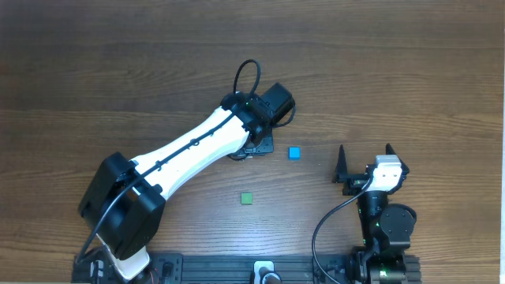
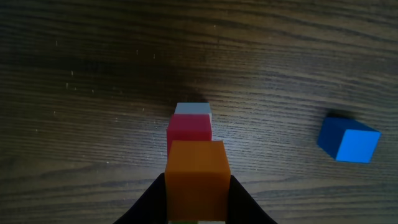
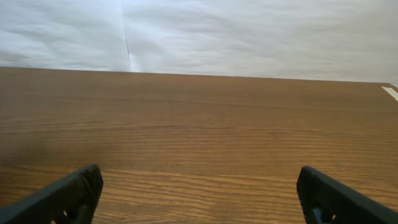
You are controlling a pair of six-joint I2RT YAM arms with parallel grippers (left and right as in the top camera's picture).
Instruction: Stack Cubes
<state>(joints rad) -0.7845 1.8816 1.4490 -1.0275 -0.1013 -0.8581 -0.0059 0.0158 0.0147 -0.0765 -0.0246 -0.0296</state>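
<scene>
Left gripper [image 2: 198, 186]: clamped on the orange cube, with one black finger flat on each of two opposite sides. It is set narrow.
Orange cube [image 2: 198, 167]: between the fingertips of the left gripper, top face square to the wrist camera. Plain faces, no marks.
Red cube [image 2: 188, 132]: directly past the orange cube along the gripper's line and touching it in the wrist view. Only a strip of it shows beyond the orange edge.
White cube [image 2: 192, 109]: next past the red cube on the same line, with a dark shadow on the table around it. The three read as one column with orange uppermost. I cannot tell whether the orange rests fully on the red.
Blue cube [image 2: 348, 140]: off to the side of the left gripper, toward the right arm, near but well clear of the column. It sits alone on the table, turned at an angle. Faces plain.
Green cube [image 1: 246, 199]: back from the left gripper toward the arm bases, apart from everything, just beside the left arm [image 1: 189, 154].
Right gripper [image 3: 199, 173]: spread wide with nothing between the fingers. It is high over the table, well apart from all the cubes.
Table [image 1: 95, 63]: brown wood grain.
Pale strip [image 3: 390, 92]: at the table's far edge ahead of the right gripper. Too small to tell whether it carries writing.
White backdrop [image 3: 249, 37]: beyond the table edge, plain.
</scene>
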